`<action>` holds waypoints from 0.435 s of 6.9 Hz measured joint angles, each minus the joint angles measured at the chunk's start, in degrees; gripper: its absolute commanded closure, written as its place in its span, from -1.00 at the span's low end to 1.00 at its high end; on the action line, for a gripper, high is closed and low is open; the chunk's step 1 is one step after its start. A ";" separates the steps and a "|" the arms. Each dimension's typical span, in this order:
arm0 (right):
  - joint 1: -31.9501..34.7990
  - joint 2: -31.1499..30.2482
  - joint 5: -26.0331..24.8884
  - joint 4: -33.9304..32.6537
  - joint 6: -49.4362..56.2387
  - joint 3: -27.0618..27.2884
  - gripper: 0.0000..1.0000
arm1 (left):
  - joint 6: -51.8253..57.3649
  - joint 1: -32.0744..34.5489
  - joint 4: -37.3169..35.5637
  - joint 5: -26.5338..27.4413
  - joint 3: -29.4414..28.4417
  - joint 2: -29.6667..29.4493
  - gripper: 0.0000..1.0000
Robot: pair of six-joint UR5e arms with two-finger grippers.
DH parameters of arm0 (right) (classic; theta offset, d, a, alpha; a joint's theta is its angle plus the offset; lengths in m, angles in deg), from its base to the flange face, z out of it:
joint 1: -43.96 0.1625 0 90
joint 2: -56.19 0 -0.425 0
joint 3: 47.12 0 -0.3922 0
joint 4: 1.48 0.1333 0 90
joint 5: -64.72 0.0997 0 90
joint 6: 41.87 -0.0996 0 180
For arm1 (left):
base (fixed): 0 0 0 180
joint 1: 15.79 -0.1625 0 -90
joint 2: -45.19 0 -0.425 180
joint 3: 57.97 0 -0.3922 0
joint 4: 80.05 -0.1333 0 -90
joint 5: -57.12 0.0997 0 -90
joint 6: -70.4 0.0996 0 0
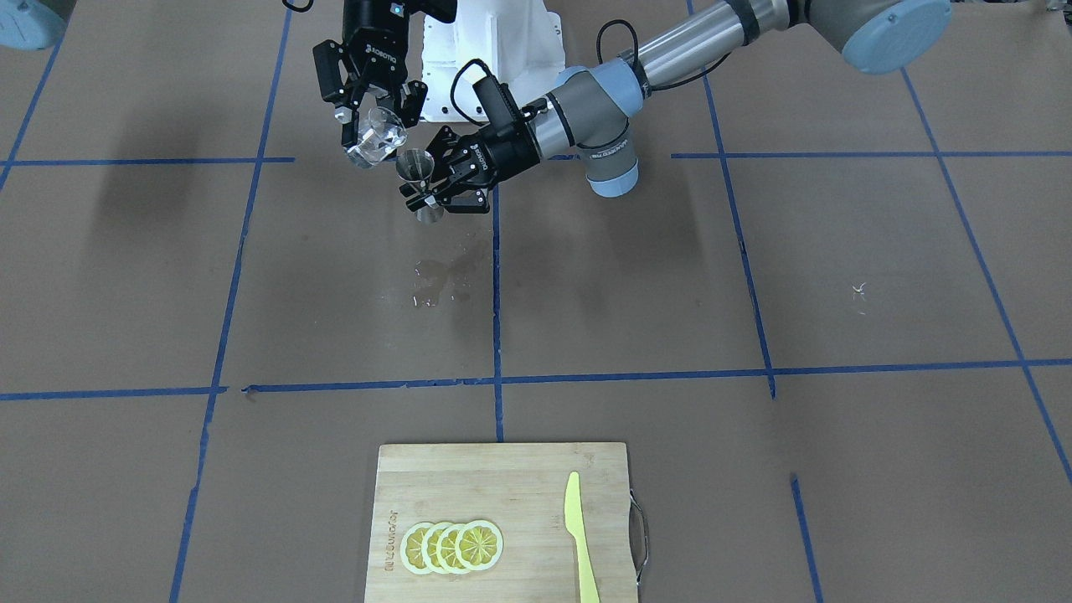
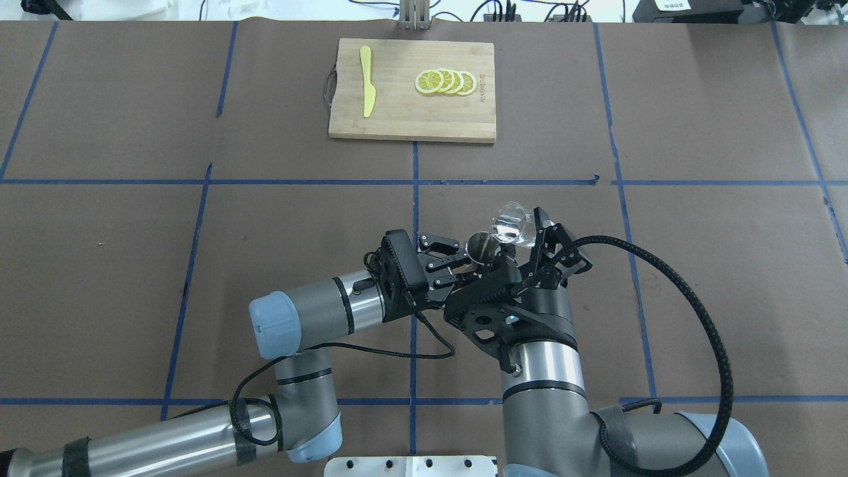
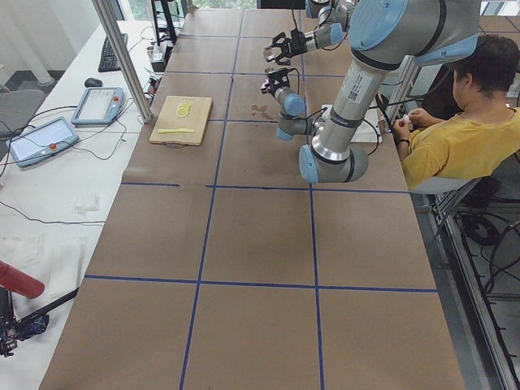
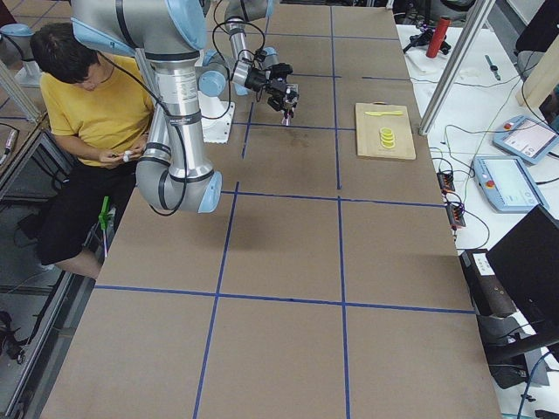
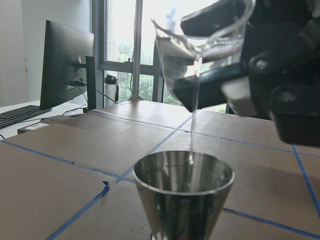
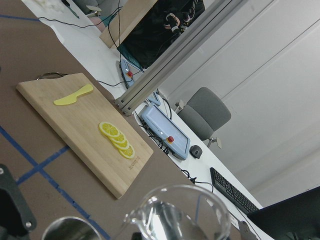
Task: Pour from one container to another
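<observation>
The clear glass cup (image 1: 374, 138) hangs tilted above the table with my right gripper (image 1: 375, 117) shut on it. Its lip sits over the open mouth of the steel jigger (image 1: 416, 177), which my left gripper (image 1: 429, 184) holds upright, shut on its waist. In the left wrist view a thin stream of clear liquid (image 5: 194, 120) runs from the glass cup (image 5: 200, 40) into the jigger (image 5: 183, 192). From overhead the glass cup (image 2: 510, 222) lies just right of the jigger (image 2: 479, 245). The right wrist view shows the cup's rim (image 6: 180, 215) and the jigger's edge (image 6: 70, 227).
A wet patch (image 1: 435, 280) marks the brown table under the grippers. A wooden cutting board (image 2: 397, 112) on the far side holds lemon slices (image 2: 445, 81) and a yellow knife (image 2: 366, 89). A person in a yellow shirt (image 3: 463, 138) sits beside the robot's base.
</observation>
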State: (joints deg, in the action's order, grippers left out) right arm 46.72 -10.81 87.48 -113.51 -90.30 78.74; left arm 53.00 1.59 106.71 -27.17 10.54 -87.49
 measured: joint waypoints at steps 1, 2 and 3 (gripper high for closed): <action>0.06 0.05 0.00 -0.41 0.39 0.00 1.00 | 0.00 -0.09 0.00 0.00 0.02 -0.02 1.00; 0.14 0.21 0.00 -0.69 0.62 0.00 1.00 | 0.00 -0.22 0.03 0.00 0.04 -0.03 1.00; 0.18 0.49 0.00 -0.90 1.13 0.00 1.00 | 0.00 -0.35 0.06 0.02 0.04 -0.03 1.00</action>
State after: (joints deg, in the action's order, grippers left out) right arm 46.90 -10.32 87.48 -114.41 -89.17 78.74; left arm 53.00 1.25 106.78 -27.15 10.58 -87.52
